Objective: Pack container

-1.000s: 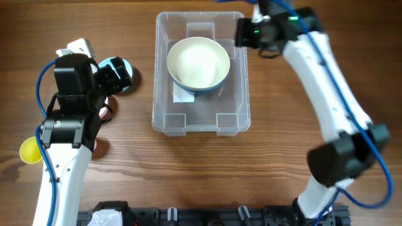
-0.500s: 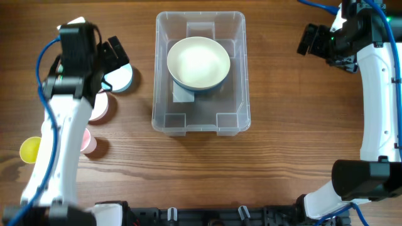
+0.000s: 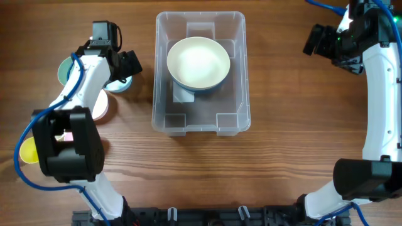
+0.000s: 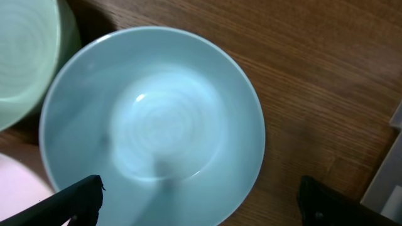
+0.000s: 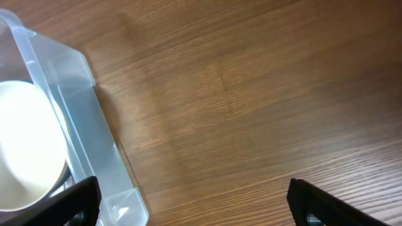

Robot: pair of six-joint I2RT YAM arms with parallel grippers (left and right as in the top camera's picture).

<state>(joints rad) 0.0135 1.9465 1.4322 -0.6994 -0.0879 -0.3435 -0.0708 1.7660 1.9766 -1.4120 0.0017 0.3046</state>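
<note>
Starting big: the wooden surface [image 3: 282, 144] has the container [image 3: 200, 113] sitting upright around the middle, with nobody touching it. What's new in the last second is my right arm. It was hanging over the container's far right corner and has now swung clear out to the right, so the white bowl with the blue outside [image 3: 198, 63] sits alone in the far half of the container, partly over the label. I read that as item one packed. Meanwhile the left arm has reached across to the dishes left of the container, which looks to me like lining up item two.

Poses: the right hand [image 3: 317, 41] is parked well apart from the container, its wrist view showing bare wood and the container's edge, fingers spread wide with nothing between them. The left hand [image 3: 129, 66] points down over the pale blue bowl [image 4: 151, 132] (the one just beside the green bowl [image 4: 25, 56]). Its fingers are also spread and empty, one at each lower corner of the wrist view. I can't tell how high it hangs above the bowl. I'd say it needs to drop onto the rim and pinch.
</note>
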